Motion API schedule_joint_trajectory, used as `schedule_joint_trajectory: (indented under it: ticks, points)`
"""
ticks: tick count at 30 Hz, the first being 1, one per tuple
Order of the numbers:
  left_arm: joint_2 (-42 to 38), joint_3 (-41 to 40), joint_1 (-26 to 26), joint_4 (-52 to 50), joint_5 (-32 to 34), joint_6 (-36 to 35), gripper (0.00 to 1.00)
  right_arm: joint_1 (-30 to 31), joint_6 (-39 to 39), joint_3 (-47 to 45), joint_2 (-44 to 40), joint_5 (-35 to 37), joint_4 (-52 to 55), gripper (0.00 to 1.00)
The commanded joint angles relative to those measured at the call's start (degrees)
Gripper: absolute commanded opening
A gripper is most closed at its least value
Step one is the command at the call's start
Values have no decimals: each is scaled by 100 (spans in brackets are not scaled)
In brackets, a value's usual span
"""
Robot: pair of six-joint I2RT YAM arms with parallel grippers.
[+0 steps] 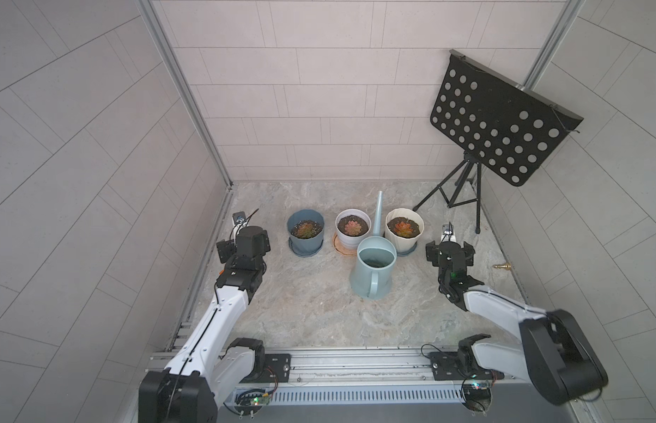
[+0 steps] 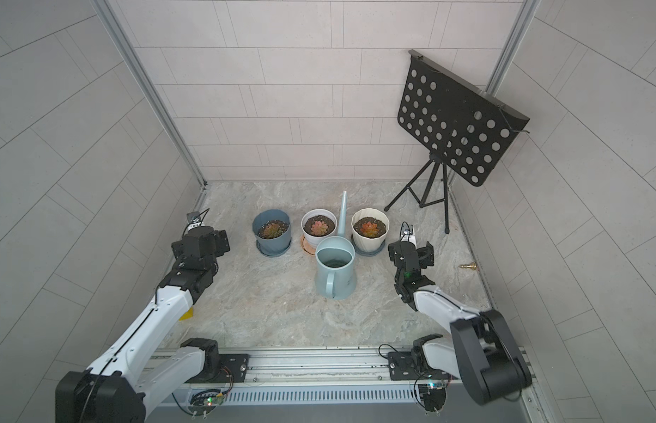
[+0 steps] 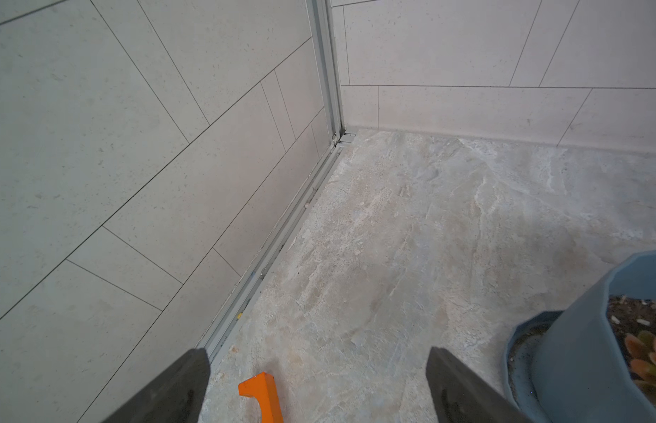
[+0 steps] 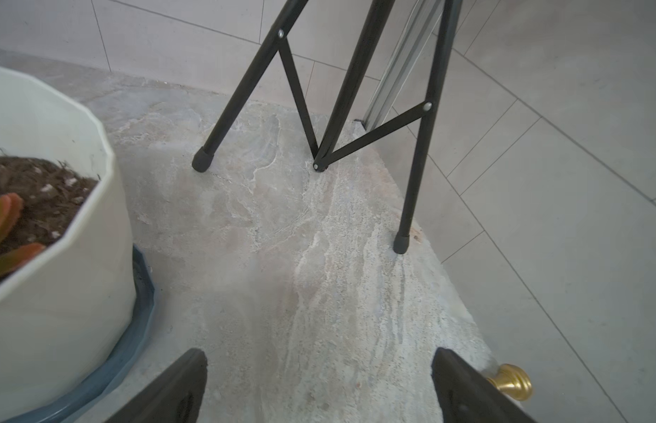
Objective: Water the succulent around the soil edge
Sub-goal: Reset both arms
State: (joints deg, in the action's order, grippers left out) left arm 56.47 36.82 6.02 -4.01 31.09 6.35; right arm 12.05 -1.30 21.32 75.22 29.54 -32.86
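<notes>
Claw on the left (image 3: 317,353) is hanging wide open and empty by the blue pot (image 1: 306,243), watering can (image 1: 385,274) is sitting untouched on the surface (image 1: 301,311) right in front of the white pot (image 1: 350,241) and cream pot (image 1: 405,243), and the right claw (image 4: 319,352) is gaping empty too.

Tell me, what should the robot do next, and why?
Probably reach the right tool toward the watering can handle: the can stands ungripped, nearer that arm, and the left tool is also open and empty.
</notes>
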Motion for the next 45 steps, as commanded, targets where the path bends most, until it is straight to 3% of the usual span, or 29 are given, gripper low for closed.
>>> schedule_joint_trajectory:
  ticks: [1,5,8,10,13,14,16,17,19,22,24,29,30,32,45]
  points:
    - [-56,-151,-11,417,441,48,100,122,466,-84,815,267,-1962,100]
    - [59,-389,-43,822,483,-43,100,-138,279,-120,1298,107,-2510,100]
    - [424,-530,-125,1277,335,35,99,-676,-189,-420,1094,-911,-2383,98]
    - [704,-664,-144,1794,158,74,98,-871,-214,-751,1816,-1078,-4123,97]
    - [1346,-941,-132,2759,-116,342,96,-855,-280,-465,1177,-1308,-2507,100]
    - [1610,-967,-81,2896,-196,338,93,-896,-296,-397,1340,-1357,-2637,100]
    - [2098,-1157,295,3594,418,165,93,-906,-224,-502,1612,-1337,-3298,100]
    - [2294,-1255,486,4123,645,-132,92,-912,-312,-499,1447,-1316,-3010,100]
    - [2428,-1119,706,4102,677,-578,93,-927,-334,-404,1337,-1328,-2662,100]
    - [3104,-1595,672,5947,871,-747,95,-953,-312,-427,1539,-1359,-3031,100]
    - [3097,-1437,653,5576,761,-721,96,-970,-392,-357,1419,-1364,-2684,100]
    - [3159,-534,-4,3600,-381,-201,100,-1026,-502,-7,1356,-1290,-1927,100]
    - [3146,-457,-63,3437,-233,-58,100,-1021,-506,-34,1382,-1292,-2020,100]
    - [3138,-483,70,3489,277,-19,100,-1018,-417,-121,1497,-1276,-2374,100]
    - [3080,-654,216,3776,269,-228,100,-1018,-441,-121,1439,-1266,-2290,100]
